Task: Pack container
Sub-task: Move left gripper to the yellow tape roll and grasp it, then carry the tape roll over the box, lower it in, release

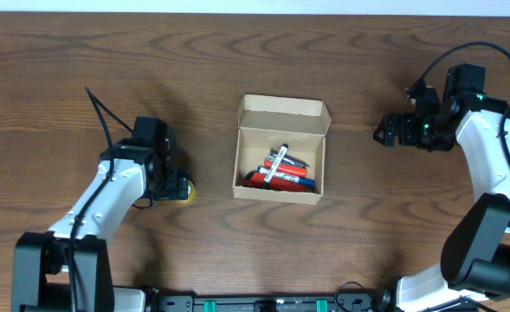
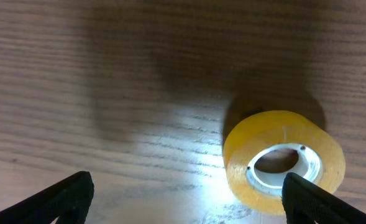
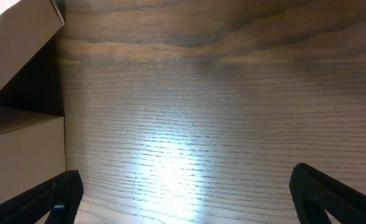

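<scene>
- Firstly, in the overhead view the container (image 1: 280, 147) stands in the middle of the worktop (image 1: 237, 52), between the two arms and touching neither.
- Its opening faces up and its flap lid is raised at the far edge. With the flap counted, the long axis runs from far to near; the body alone is almost square.
- The markers (image 1: 280, 171) lie inside, near the front wall, mostly crosswise, and one pale marker rests diagonally over the red ones.
- The left end effector (image 1: 172, 178) is just beside a yellow tape roll (image 1: 188, 191). The right end effector (image 1: 384, 132) is well apart from the box, on its right.
- In the left wrist view, the left end effector (image 2: 189, 199) is spread wide and grips nothing.
- The tape roll (image 2: 284, 160) lies flat by one finger, not centred. I judge that closing now could only clip its edge and push the roll away.
- In the right wrist view, the right end effector (image 3: 186, 193) is also wide open and empty over bare wood.
- The container (image 3: 21, 149) fills the left edge, close to one finger. A sideways move could knock this light box and turn it, I think.
- The diagonal marker may also stop the flap from closing flat.
</scene>
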Action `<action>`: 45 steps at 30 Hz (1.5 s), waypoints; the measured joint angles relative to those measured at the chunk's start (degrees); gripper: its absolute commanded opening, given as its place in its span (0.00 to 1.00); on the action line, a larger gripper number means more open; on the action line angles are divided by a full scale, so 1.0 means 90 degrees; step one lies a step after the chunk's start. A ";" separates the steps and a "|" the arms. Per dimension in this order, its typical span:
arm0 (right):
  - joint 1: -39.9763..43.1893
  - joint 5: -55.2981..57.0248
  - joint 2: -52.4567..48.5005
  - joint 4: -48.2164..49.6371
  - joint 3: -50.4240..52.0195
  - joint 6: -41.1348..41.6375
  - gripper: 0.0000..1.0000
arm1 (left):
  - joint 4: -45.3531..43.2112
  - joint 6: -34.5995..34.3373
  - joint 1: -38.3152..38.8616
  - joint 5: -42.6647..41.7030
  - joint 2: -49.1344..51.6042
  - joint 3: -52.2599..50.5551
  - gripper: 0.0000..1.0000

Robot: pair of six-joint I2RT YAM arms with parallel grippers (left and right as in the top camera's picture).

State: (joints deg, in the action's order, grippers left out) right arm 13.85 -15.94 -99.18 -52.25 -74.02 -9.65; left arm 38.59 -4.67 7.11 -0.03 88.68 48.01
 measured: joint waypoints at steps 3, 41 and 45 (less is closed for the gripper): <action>0.0000 0.0000 0.0000 0.0000 0.0000 0.0000 0.99 | -0.0039 -0.0002 0.0000 -0.0002 0.0022 0.0000 0.95; 0.0000 0.0002 0.0000 0.0002 0.0000 -0.0029 0.99 | 0.0673 0.0748 0.0452 -0.1207 -0.0158 0.1872 0.06; 0.0000 0.0005 0.0000 0.0015 0.0000 -0.0032 0.99 | 0.0942 0.1846 0.1069 -0.1319 -0.0396 0.2902 0.06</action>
State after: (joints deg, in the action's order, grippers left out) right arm 13.85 -15.90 -99.18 -52.12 -74.02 -9.93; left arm 47.07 11.94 16.73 -11.90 85.12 74.13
